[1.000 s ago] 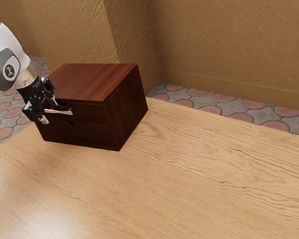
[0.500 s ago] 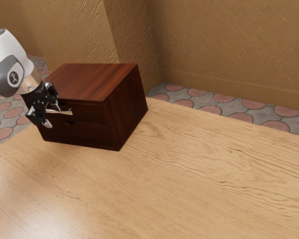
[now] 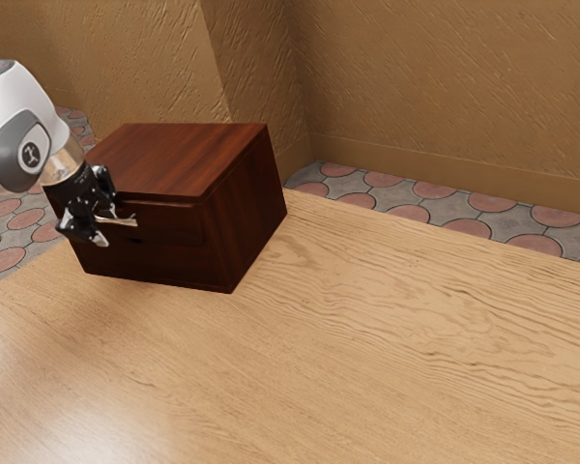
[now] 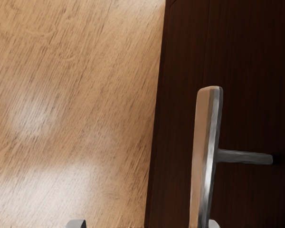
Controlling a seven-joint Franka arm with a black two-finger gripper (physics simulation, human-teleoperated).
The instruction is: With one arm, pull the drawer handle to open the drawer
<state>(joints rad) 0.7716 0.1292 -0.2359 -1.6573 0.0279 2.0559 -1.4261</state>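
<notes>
Drawer handle (image 4: 206, 156), thin silver metal bar, looks hard & slippy; grab mid-bar w/ black gripper (image 3: 95, 220), open round it.

The gripper (image 3: 95, 215) has turned more upright and shifted toward the exterior view's right, closer against the handle (image 3: 119, 221). The arm (image 3: 14, 126) has swung right with it. The drawer (image 3: 164, 220) looks slightly out.
</notes>
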